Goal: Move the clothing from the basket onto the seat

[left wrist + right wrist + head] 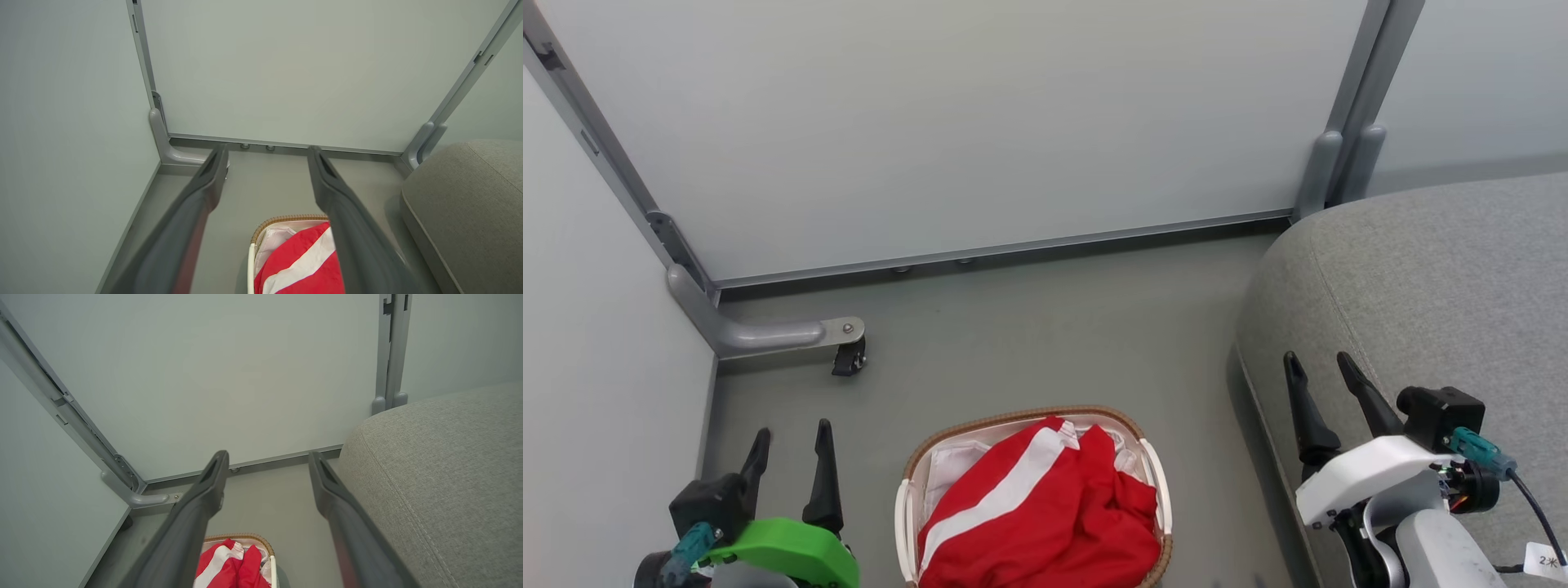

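Currently left gripper (794, 429), right gripper (1316, 358) both spread wide, empty, flanking basket (905, 506) on floor (1029, 343). Clothing (1045, 506) heaped inside basket, seat (1437, 269) near. Likely risks: grab snags white liner (947, 469) too; light basket lifts along; tangled garments drag off.

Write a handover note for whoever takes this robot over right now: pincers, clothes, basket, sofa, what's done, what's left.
Left pincer: open, empty, left of the basket.
Right pincer: open, empty, in front of the sofa seat.
The red clothes: piled in the basket, which stands on the floor beside the seat.
Done: nothing on the seat yet.
Left: lift the clothes out and lay them on the seat.
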